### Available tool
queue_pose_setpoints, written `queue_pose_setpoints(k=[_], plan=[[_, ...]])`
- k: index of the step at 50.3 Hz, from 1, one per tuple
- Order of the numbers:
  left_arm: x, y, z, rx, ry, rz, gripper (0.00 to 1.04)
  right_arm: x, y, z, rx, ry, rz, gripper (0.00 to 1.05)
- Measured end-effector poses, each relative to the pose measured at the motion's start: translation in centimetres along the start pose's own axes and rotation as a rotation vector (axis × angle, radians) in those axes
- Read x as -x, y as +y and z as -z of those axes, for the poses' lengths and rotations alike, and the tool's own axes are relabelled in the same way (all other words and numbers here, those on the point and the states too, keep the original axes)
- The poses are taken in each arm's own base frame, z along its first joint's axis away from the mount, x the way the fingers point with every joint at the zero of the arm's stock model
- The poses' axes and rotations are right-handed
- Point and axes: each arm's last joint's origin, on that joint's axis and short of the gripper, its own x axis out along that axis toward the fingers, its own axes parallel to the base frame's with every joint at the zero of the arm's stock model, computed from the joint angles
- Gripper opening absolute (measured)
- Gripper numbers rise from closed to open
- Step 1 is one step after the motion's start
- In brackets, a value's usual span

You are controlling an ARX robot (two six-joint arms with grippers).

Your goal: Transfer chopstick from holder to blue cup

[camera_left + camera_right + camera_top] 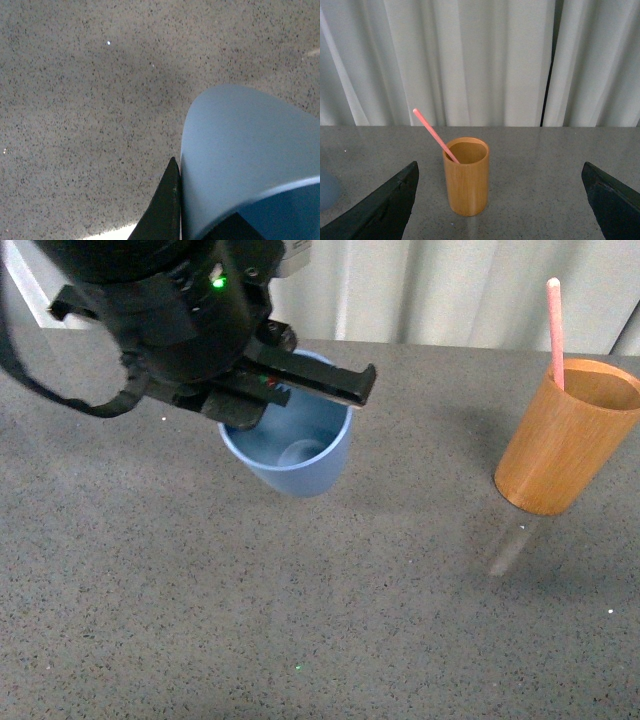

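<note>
- My left pincer (328, 390) sits over the blue cup (295, 465). In the left wrist view one finger presses the outside of its wall and a dark shape, which I take for the other finger, sits just inside the rim. So I judge it clamped on the cup wall.
- My right pincer (500, 166) is spread wide and holds nothing, with the holder (466, 177) ahead between its two fingers.
- The chopstick (434, 135) stands in the holder, its lower end hidden inside. It leans on the rim with its pink top well above it. The holder stands on the surface (300, 620), well apart from the blue cup, which my left pincer holds in the air.
- Risk: the stick is thin, smooth and round, so a pinch off its middle could let it swivel or slide out.
- Risk: pulling it out sideways rather than along its lean could lever against the rim and tip the tall holder.
- Risk: my left pincer's body covers part of the cup mouth, so the stick could strike it on the way in.
- Risk: the cup is light-looking plastic with a narrower base. A long stick dropped against its rim might topple it if my left grip is looser than it looks.
- Materials: the holder is an orange-brown wooden cylinder with faint grain. The cup is matte light blue, and the surface is grey speckled stone with a dull sheen.
</note>
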Motion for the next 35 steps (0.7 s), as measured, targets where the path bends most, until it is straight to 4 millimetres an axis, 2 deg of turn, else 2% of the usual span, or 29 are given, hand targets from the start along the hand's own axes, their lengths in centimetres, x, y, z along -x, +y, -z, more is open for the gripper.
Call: queue_pose_setpoints(k=[5, 15, 35], plan=[[-1.4, -0.4, -0.8, 0.003, 0.005, -0.025, 0.03, 0.0, 0.0, 0.0, 0.000, 0.000, 0.001, 0.95], [-4.6, -0.1, 0.0, 0.002, 0.073, -0.083, 0.03, 0.0, 0.0, 0.0, 0.000, 0.000, 0.000, 0.95], [-5.2, 0.3, 0.2, -0.018, 0.093, -0.112, 0.03, 0.0, 0.0, 0.0, 0.000, 0.000, 0.000, 0.95]])
